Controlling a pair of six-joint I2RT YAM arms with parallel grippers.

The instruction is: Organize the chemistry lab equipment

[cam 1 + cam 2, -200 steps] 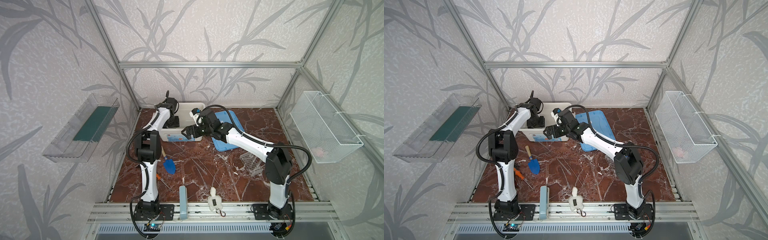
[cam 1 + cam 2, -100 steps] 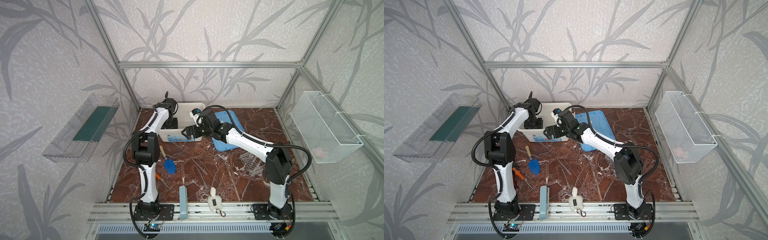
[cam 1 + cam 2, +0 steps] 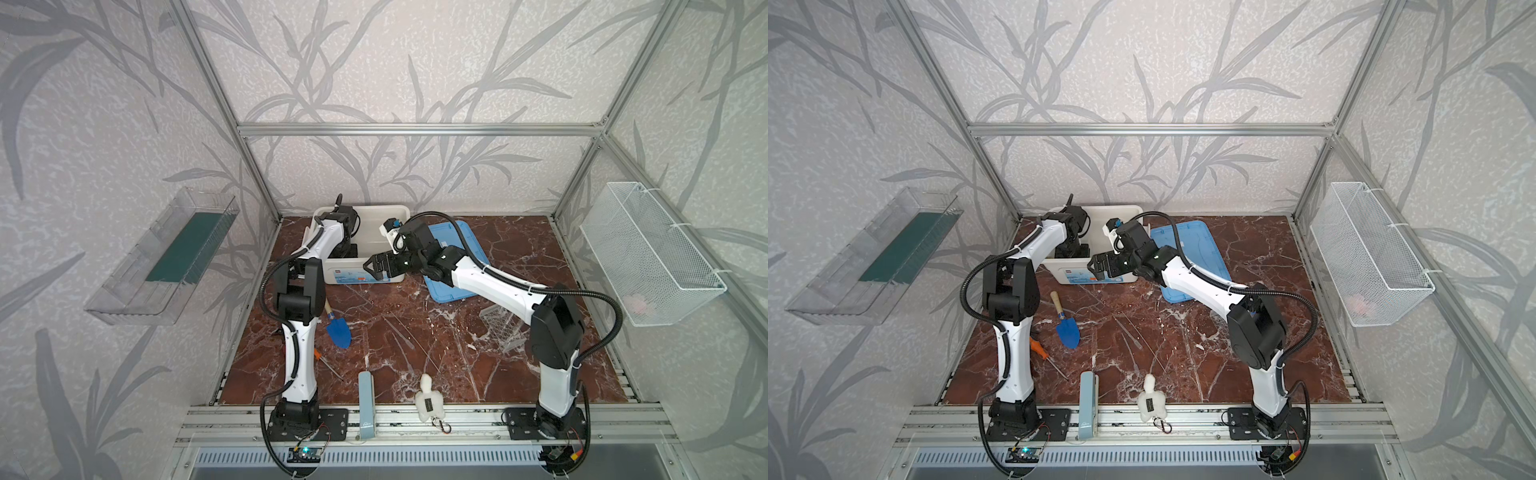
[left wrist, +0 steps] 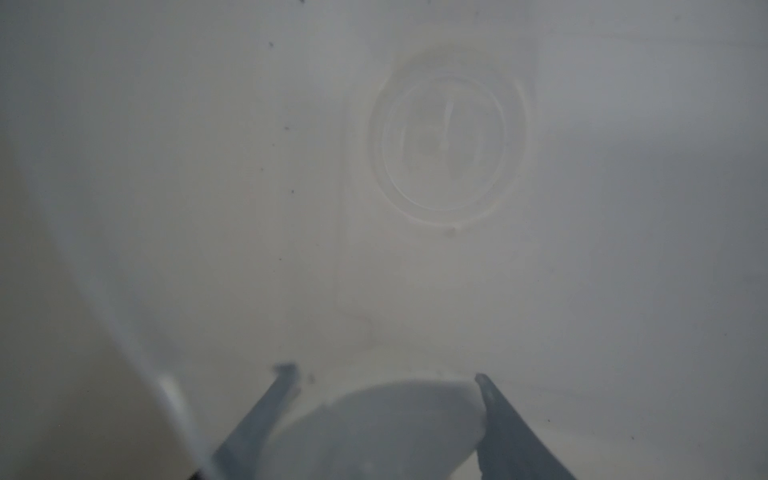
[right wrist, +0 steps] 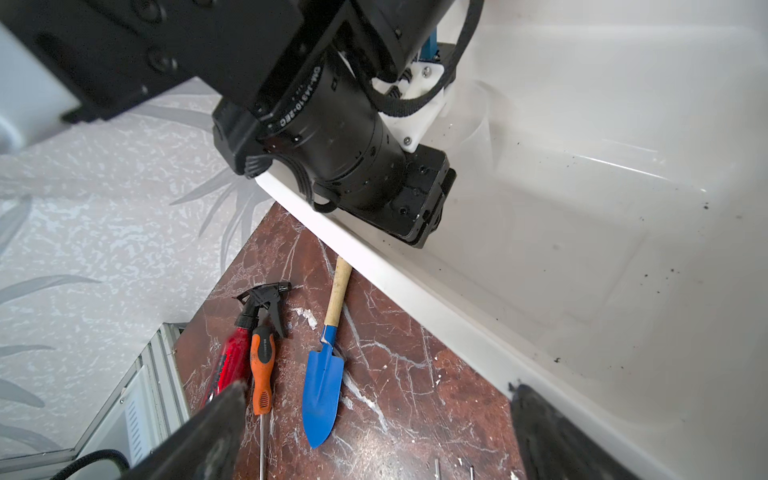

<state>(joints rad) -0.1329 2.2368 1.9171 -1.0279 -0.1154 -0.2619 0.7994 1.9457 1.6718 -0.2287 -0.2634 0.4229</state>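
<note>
Left wrist view puts me inside the white bin (image 4: pixel 124 166), walls close, all blurred; my left gripper (image 4: pixel 384 378) is clamped on the white round dish (image 4: pixel 374 428). My right gripper (image 5: pixel 378 387) hangs spread wide over the bin's near rim, holding nothing. I read "DM-J4310-2EC" on the left arm's motor (image 5: pixel 316 124). Thin clear rods lie on the marble table (image 3: pixel 374 299) between trowel (image 3: pixel 338 332) and tube rack (image 3: pixel 498 328).

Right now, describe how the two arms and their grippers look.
Both the left arm and right arm have white link shells, black joint housings and a looping black ribbed cable. Each base is a black plate. The right gripper and left gripper have dark tapered fingers. White lettering marks the left arm's wrist motor.
</note>
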